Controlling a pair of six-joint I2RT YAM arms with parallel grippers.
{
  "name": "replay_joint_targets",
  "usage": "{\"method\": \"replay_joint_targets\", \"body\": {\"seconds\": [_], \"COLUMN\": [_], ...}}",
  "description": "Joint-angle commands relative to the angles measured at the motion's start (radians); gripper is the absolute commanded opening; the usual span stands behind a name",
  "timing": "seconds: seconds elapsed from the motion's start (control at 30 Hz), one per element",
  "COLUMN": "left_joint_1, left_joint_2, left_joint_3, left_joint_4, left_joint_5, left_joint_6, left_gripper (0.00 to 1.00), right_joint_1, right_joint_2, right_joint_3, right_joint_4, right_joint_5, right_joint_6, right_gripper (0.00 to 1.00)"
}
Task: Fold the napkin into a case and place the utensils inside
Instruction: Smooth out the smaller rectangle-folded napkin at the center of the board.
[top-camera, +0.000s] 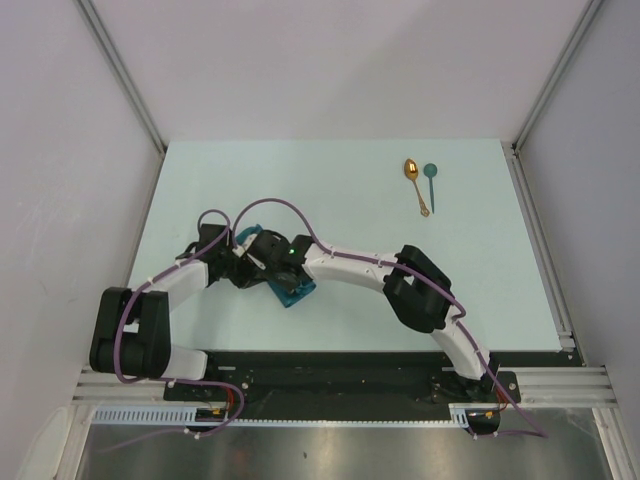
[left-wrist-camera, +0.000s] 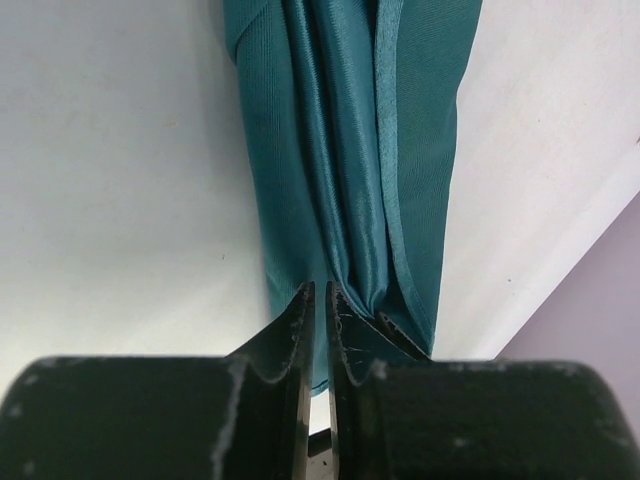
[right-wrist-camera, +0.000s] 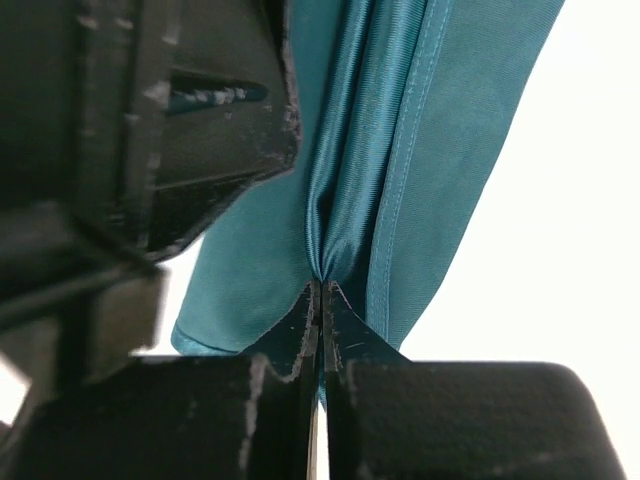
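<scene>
The teal napkin (left-wrist-camera: 350, 150) is folded into a narrow, layered strip on the table; in the top view it (top-camera: 296, 291) shows only partly beneath the two wrists. My left gripper (left-wrist-camera: 320, 297) is shut on a fold at one end of it. From the opposite side, my right gripper (right-wrist-camera: 322, 286) is shut on the bunched middle folds of the napkin (right-wrist-camera: 400, 150). In the top view the left gripper (top-camera: 243, 266) and the right gripper (top-camera: 268, 262) meet over the cloth. The utensils lie apart at the back right: a gold spoon (top-camera: 413, 180) and a teal spoon (top-camera: 431, 182), side by side.
The left gripper's black body (right-wrist-camera: 150, 130) fills the upper left of the right wrist view, very close to the right fingers. The pale table (top-camera: 350, 310) ends at a metal rail on the right (top-camera: 545, 260). Grey walls enclose the sides.
</scene>
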Motion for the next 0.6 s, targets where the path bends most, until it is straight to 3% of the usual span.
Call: {"method": "replay_joint_targets", "body": {"seconds": [0.0,0.3,0.57], "left_joint_1": [0.002,0.001,0.007], "left_joint_2": [-0.007,-0.013,-0.187], "left_joint_3": [-0.006,-0.029,-0.02], "left_joint_4": [0.034,0.046,-0.072], "left_joint_5": [-0.018,-0.068,-0.206], "left_joint_6": [0.0,0.012,0.064], "left_gripper": [0.1,0.04,0.07], "right_joint_1": [0.024,0.024,0.024], "right_joint_2": [-0.003,-0.005,0.043], "right_joint_3": [0.067,0.086,0.078], "right_joint_4": [0.008,-0.001,0.033], "right_joint_5": [-0.042,-0.151,-0.219], "right_joint_6": [0.018,0.064,0.128], "right_gripper": [0.0,0.0,0.0]}}
